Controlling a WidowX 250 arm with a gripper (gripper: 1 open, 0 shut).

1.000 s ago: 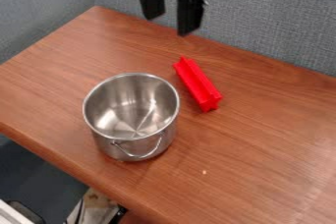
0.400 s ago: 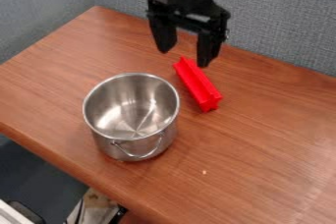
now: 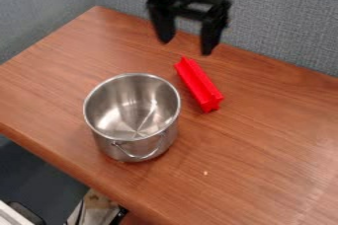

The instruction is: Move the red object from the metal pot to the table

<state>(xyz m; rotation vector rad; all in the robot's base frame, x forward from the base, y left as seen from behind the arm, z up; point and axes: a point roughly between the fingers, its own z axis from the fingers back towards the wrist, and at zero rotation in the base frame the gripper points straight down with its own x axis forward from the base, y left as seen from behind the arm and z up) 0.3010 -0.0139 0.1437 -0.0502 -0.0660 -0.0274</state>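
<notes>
Reaching down from the top edge of the picture, the black gripper (image 3: 188, 30) hangs above the far part of the table (image 3: 258, 135), its two fingers pointing downward and spread apart with nothing between them. The red block (image 3: 200, 84) lies on the table, outside the pot (image 3: 132, 117) and just beside it, on the side toward the right of the view.

The upper part of the arm is cut off by the top edge, and the gripper is dark and slightly blurred, so its finer parts are hard to make out. At the lower left corner, a white object (image 3: 15, 215) is cut off by the frame, and what it is cannot be told.

The pot is shiny metal, round, with a rolled-looking rim, bright streaks across its bottom and a small wire handle on its near side. The block is long, straight-edged and bright red. The tabletop is reddish-brown wood grain, and the grey wall panels (image 3: 284, 32) behind look like rough fabric.
</notes>
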